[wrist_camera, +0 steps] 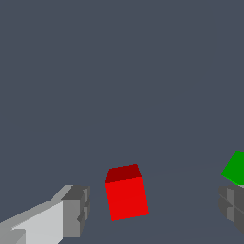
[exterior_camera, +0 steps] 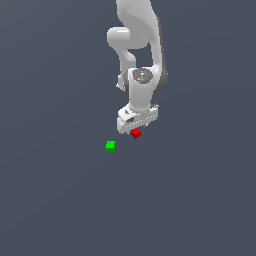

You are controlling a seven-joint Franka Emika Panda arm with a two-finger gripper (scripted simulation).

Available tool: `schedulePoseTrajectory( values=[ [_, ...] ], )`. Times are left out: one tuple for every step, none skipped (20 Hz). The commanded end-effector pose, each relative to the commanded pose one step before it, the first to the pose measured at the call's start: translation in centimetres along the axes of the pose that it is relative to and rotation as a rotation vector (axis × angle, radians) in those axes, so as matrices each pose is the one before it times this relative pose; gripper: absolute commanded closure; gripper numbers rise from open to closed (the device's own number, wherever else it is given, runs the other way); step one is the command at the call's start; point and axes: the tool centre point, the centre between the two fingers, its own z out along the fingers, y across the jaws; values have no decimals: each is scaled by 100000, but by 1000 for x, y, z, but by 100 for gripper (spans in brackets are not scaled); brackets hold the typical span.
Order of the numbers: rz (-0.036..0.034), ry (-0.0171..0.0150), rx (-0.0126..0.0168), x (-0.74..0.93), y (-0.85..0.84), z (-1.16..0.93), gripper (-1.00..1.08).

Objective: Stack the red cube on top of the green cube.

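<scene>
Red cube (wrist_camera: 126, 198) sits between the wide-open gripper (wrist_camera: 155, 209) fingers (wrist_camera: 76, 212), untouched, with the green cube (exterior_camera: 110, 145) nearby toward the exterior view's left.

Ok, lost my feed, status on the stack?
Gripper open, fingers either side of red cube. Not gripped. Green cube apart, bare. Nothing between.

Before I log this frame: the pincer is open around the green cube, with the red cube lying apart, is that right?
Not quite: the cubes are swapped. The wrist view shows the open pincer with its fingers either side of the red cube, while the green cube lies apart, as the exterior view confirms.
</scene>
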Motion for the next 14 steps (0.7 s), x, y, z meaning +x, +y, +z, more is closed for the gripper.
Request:
schedulePoseTrajectory(
  values=[
    [-5680,-3,104,-1051,-623,925,-92],
    [-1842,-27,37,-343,-199,317,-92],
    [-1692,-26,33,-316,-181,293,-92],
    [-1541,-23,30,-288,-164,267,-92],
    [-1388,-21,28,-259,-148,241,-92],
    [-1233,-18,25,-230,-131,214,-92],
    [-1078,-16,21,-201,-114,188,-92],
    [-921,-15,17,-172,-95,162,-92],
    [-766,-14,11,-144,-76,136,-92],
    [-606,-13,6,-116,-54,111,-92],
    [-453,-13,-1,-87,-35,86,-92],
    [-293,-14,-8,-60,-13,61,-92],
    [-137,-14,-14,-32,8,36,-92],
    [0,0,0,0,23,11,-92]
  ],
)
